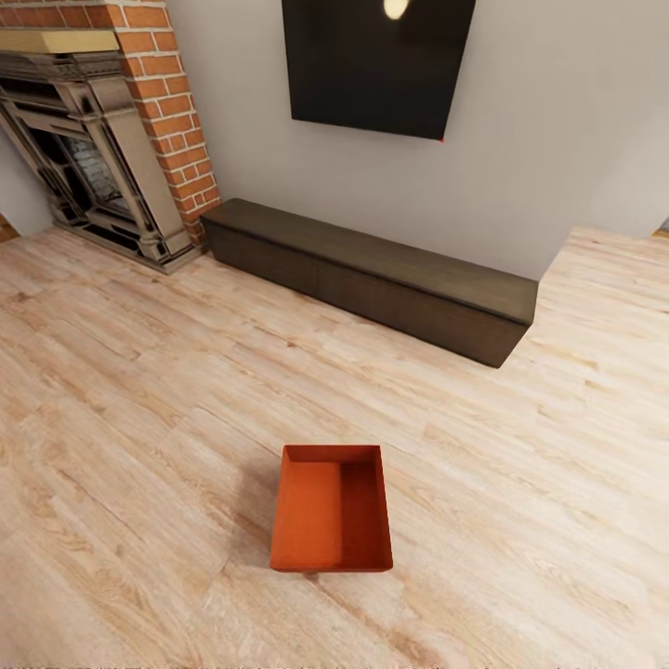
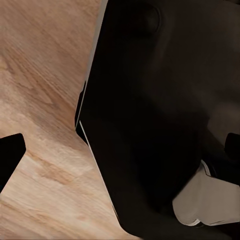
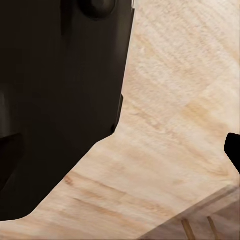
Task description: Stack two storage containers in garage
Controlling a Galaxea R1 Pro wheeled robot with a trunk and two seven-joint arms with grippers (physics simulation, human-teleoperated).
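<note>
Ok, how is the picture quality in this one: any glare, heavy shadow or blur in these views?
Head view: even soft light, sharp; a bright lamp reflection glares on the TV, and the orange box casts a faint shadow to its left on the wood floor. Left wrist view: a dark robot part close to the lens, nearly featureless. Right wrist view: the same dark mass, floor grain soft.

In the left wrist view, a dark fingertip (image 2: 10,155) is poking in at the left edge while the robot's black body (image 2: 150,115) is looming across the right. In the right wrist view, a fingertip (image 3: 234,150) is showing at the right edge; the dark body (image 3: 55,100) is covering the left. How the jaws are standing cannot be told.
</note>
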